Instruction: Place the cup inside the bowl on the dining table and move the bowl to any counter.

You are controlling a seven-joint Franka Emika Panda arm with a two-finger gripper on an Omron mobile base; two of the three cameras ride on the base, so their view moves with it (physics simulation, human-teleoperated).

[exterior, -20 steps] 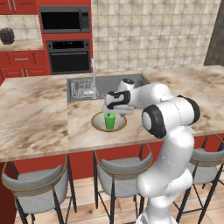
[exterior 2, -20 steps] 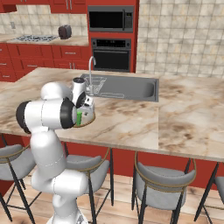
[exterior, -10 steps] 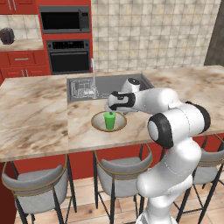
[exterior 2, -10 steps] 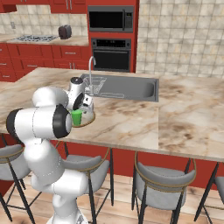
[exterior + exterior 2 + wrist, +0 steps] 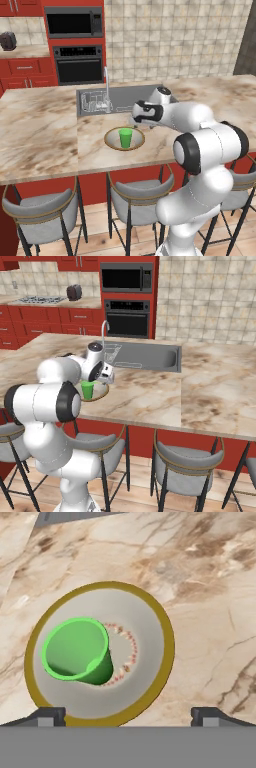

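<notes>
Green and upright, the cup (image 5: 80, 649) already stands inside the bowl (image 5: 152, 642), a little off the bowl's centre. The bowl rests on the marble bench (image 5: 45, 135), just in front of the steel sink (image 5: 95, 100) and near the bench's front edge. The hand (image 5: 136, 114) hovers over the bowl's side, its fingers spread wide and gripping nothing; in the hand view one fingertip (image 5: 47, 716) sits at the near rim and the other (image 5: 212, 716) beyond it over bare marble.

What remains, I judge, is carrying the bowl to a counter. The rim is thin and the wall shallow, so a pinch on it could slip or tip the bowl. A tilt would let the narrow cup slide or topple out. Closing too near the cup could knock it over.

Behind the bowl, the faucet (image 5: 106, 85) rises at the sink's edge and could catch the arm on a lift toward the back wall. Grey stools (image 5: 132, 200) stand below the bowl's edge of the bench. The red-drawered counter (image 5: 50, 303) lies well beyond the sink.
</notes>
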